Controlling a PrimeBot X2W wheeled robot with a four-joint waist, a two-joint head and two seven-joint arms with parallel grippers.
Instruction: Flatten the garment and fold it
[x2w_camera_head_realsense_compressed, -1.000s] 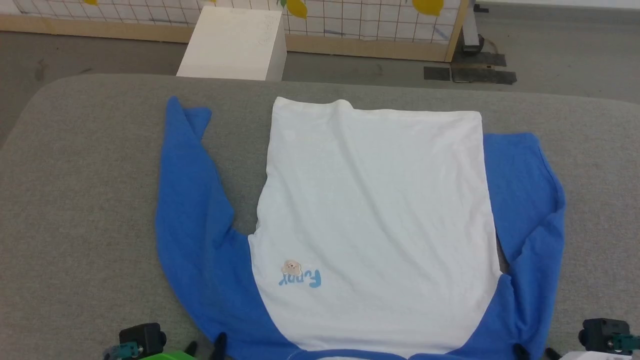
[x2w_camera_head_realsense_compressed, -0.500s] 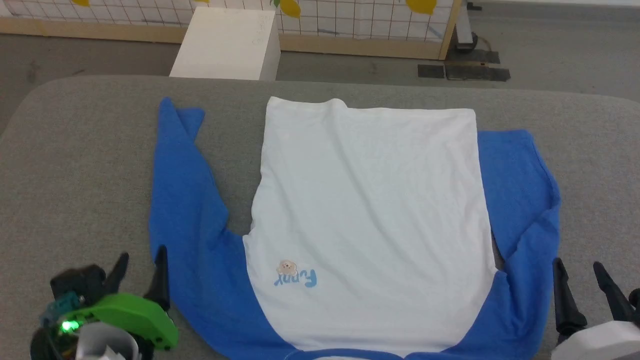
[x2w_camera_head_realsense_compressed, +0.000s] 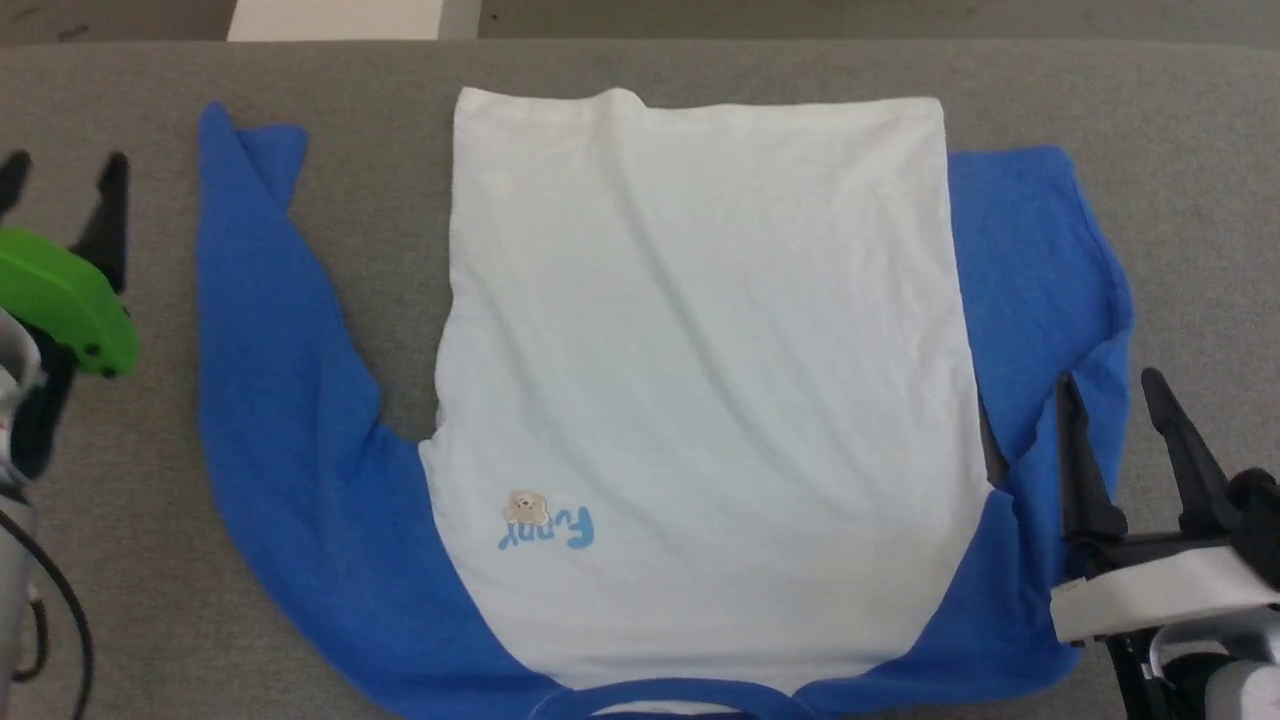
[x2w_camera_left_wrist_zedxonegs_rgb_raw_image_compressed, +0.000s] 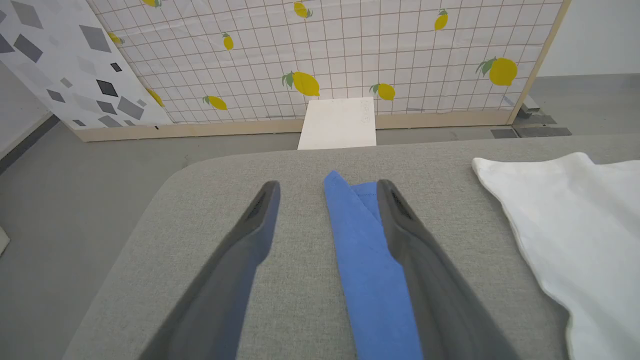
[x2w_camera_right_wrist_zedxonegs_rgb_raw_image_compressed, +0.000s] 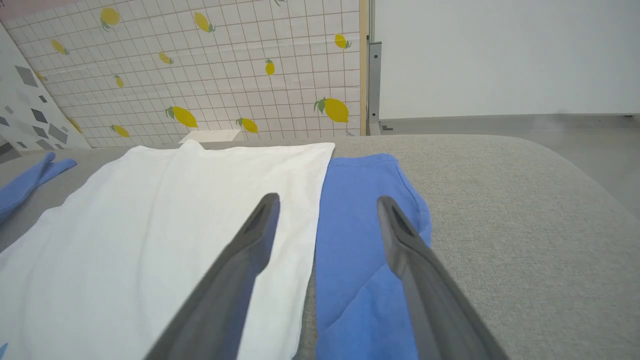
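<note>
The garment (x2w_camera_head_realsense_compressed: 700, 380) lies spread flat on the grey padded table (x2w_camera_head_realsense_compressed: 150, 560), neckband nearest me, with a tan bear and blue lettering (x2w_camera_head_realsense_compressed: 545, 520) on the white chest. Its blue sleeves run along both sides: one on the left (x2w_camera_head_realsense_compressed: 270, 350), one bent on the right (x2w_camera_head_realsense_compressed: 1040, 260). My left gripper (x2w_camera_head_realsense_compressed: 60, 185) is open, apart from the left sleeve's outer edge; in the left wrist view that sleeve's cuff end (x2w_camera_left_wrist_zedxonegs_rgb_raw_image_compressed: 367, 270) lies between the left gripper's (x2w_camera_left_wrist_zedxonegs_rgb_raw_image_compressed: 327, 186) fingers. My right gripper (x2w_camera_head_realsense_compressed: 1108, 385) is open above the right sleeve (x2w_camera_right_wrist_zedxonegs_rgb_raw_image_compressed: 360, 225), beside the white body (x2w_camera_right_wrist_zedxonegs_rgb_raw_image_compressed: 175, 225).
Beyond the table's far edge stands a white box (x2w_camera_left_wrist_zedxonegs_rgb_raw_image_compressed: 340, 122) on the floor, in front of a lemon-print grid screen (x2w_camera_left_wrist_zedxonegs_rgb_raw_image_compressed: 325, 50). A patterned panel (x2w_camera_left_wrist_zedxonegs_rgb_raw_image_compressed: 60, 60) stands at the far left. Bare grey padding (x2w_camera_right_wrist_zedxonegs_rgb_raw_image_compressed: 525, 225) extends to the right of the right sleeve.
The head camera has tilted down, shifting the whole picture. Both grippers have come forward from the near edge, the left farther up the left sleeve's side, the right onto the right sleeve.
</note>
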